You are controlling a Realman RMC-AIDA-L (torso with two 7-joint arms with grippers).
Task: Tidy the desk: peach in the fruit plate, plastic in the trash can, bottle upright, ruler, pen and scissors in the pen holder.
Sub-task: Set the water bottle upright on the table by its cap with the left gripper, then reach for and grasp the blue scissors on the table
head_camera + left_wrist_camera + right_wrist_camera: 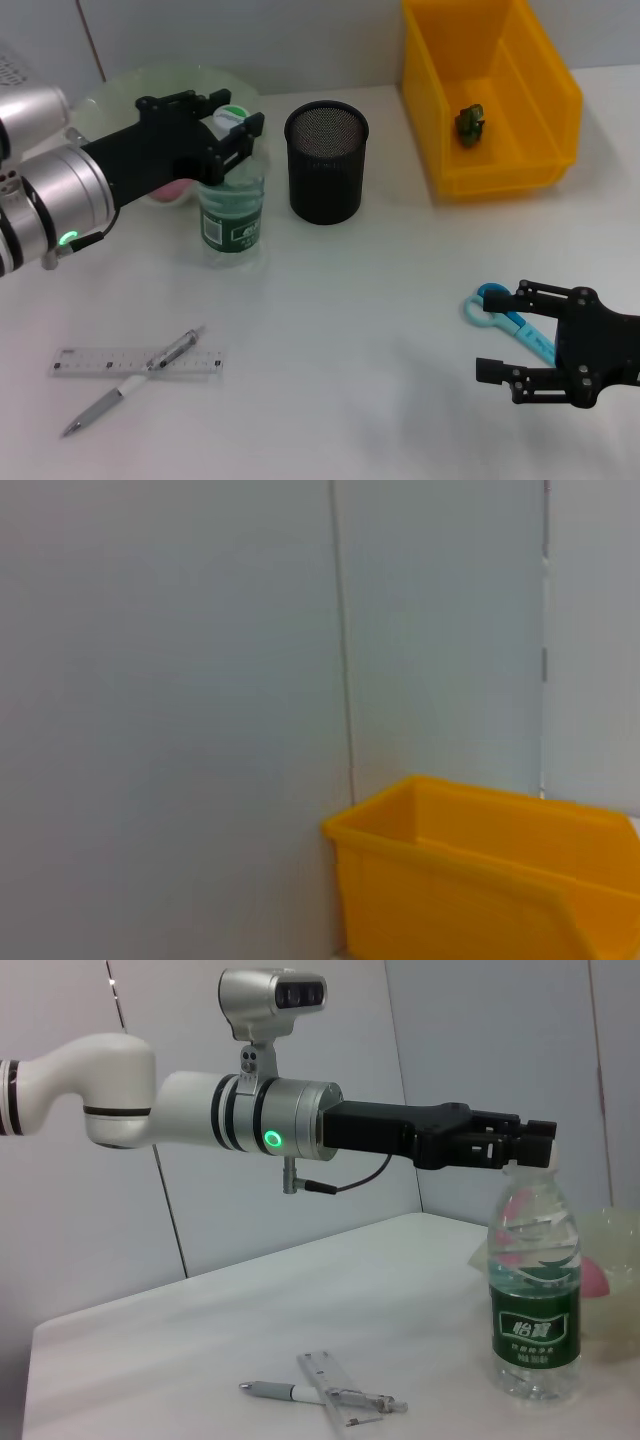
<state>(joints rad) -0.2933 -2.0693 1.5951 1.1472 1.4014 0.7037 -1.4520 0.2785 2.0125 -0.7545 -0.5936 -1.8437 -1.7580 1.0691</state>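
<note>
Yellow plastic bin [500,110] holds green crumpled plastic [470,124]; black mesh pen holder [326,160] empty. Left gripper [235,135] clenched around upright clear water bottle [232,205]. Right gripper [500,335] released over blue-handled scissors [505,310].

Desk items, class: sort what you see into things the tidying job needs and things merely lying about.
Job things: bottle, pen holder, yellow bin, fruit plate, ruler, pen, scissors, left gripper, right gripper.
Lying about: nothing visible.
</note>
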